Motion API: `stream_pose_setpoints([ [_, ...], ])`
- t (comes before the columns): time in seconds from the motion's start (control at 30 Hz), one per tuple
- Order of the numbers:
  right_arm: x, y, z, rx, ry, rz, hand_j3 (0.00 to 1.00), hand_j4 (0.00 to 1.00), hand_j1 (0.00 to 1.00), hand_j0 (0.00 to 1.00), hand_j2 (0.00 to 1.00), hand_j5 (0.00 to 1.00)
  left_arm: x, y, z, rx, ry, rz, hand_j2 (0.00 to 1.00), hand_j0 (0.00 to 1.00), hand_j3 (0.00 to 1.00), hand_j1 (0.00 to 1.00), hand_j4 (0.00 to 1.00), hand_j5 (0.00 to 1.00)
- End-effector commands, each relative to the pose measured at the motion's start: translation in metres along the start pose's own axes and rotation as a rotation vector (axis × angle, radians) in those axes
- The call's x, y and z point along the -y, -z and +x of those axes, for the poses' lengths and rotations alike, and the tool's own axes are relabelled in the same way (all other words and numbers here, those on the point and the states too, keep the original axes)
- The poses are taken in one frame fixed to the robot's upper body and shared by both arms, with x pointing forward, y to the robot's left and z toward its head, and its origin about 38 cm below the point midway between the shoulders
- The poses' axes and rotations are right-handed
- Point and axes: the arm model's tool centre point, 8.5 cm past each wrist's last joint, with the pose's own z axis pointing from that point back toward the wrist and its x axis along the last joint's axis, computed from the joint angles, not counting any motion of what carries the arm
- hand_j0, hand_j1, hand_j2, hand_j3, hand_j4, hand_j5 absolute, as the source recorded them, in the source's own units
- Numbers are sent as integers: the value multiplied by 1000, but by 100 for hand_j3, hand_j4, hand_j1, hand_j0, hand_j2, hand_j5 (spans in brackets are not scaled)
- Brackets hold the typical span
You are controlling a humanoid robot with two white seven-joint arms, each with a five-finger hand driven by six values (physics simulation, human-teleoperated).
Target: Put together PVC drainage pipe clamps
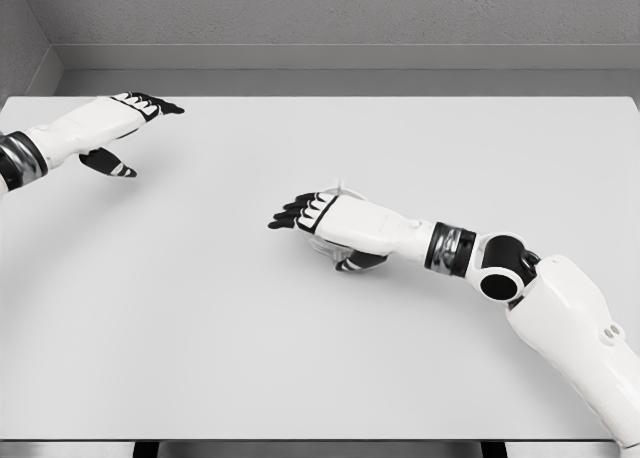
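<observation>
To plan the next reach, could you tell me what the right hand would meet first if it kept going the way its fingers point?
The right hand points left across the table. That way looks free to the table's left edge; the left hand lies farther back, apparently off that line, though depth is uncertain.

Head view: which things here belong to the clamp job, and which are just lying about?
Part of the job:
- pale clamp part, mostly hidden under the right hand; whether it is gripped cannot be told
- right hand over it, near the table's middle

Not in use:
- left hand, fingers open, holding nothing, at the far left
- white table, which only carries the work
</observation>
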Motion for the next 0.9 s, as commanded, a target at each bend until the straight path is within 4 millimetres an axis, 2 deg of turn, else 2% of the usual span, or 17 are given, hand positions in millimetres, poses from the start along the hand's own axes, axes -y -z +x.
stream_pose_setpoints([
  [0.0, 0, 0, 0, -1, 8, -4, 100, 100, 100, 100, 100, 100, -1, 0, 0, -1, -5, 5, 100, 100, 100, 100, 100, 100],
  [0.3, 2, 8, 17, 46, -11, -15, 100, 100, 100, 100, 100, 100, -2, -5, -4, -10, 2, 2, 100, 100, 100, 100, 100, 100],
  [0.4, 10, 6, 39, 99, -39, -16, 100, 100, 100, 100, 100, 100, -2, -5, -5, -12, 2, 0, 100, 100, 100, 100, 100, 100],
  [0.47, 31, -20, 51, 123, -107, -26, 100, 100, 100, 100, 100, 100, -2, -5, -4, -10, 1, 2, 100, 100, 100, 100, 100, 100],
  [0.5, 49, -46, 53, 125, -99, -63, 100, 100, 100, 100, 100, 100, -2, -5, -5, -12, 2, 0, 100, 100, 100, 100, 100, 100],
  [0.53, 61, -70, 47, 103, -71, -85, 100, 100, 100, 100, 100, 100, -3, -7, -6, -16, 4, 0, 100, 100, 100, 100, 100, 100],
  [0.6, 103, -114, 28, 48, -39, -180, 100, 100, 100, 100, 100, 100, -3, -9, -7, -18, 6, -1, 100, 100, 100, 100, 100, 100],
  [0.63, 114, -132, 23, 16, -45, -198, 100, 100, 100, 100, 100, 100, -4, -9, -7, -18, 6, 0, 100, 100, 100, 100, 100, 100],
  [0.73, 124, -191, 3, -128, -29, -243, 100, 100, 100, 100, 100, 100, -4, -9, -7, -17, 2, 3, 100, 100, 100, 100, 100, 100],
  [0.87, 116, -219, -24, -240, 14, -249, 100, 100, 100, 100, 100, 100, -3, -9, -7, -17, 2, 0, 100, 100, 100, 100, 100, 100],
])
